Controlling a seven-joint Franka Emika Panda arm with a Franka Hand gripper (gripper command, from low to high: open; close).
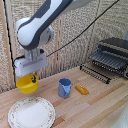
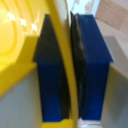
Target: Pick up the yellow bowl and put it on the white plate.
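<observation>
The yellow vessel (image 1: pixel 27 83), a small bright-yellow bowl, hangs in the air at the exterior view's left, above the far edge of the white plating (image 1: pixel 31 112). My gripper (image 1: pixel 33 78) is shut on the bowl's rim from above. In the wrist view the yellow rim (image 2: pixel 64 60) runs between my two dark blue fingers (image 2: pixel 92 65), one finger on each side of the wall. The white plating is a large round plate with a reddish floral rim, lying on the wooden table near the front. The bowl does not touch the plate.
A blue mug (image 1: pixel 64 88) stands on the table to the right of the plate. A small flat orange block (image 1: pixel 81 89) lies beside it. A black toaster oven (image 1: pixel 114 57) with a rack sits at the back right. A reed screen backs the table.
</observation>
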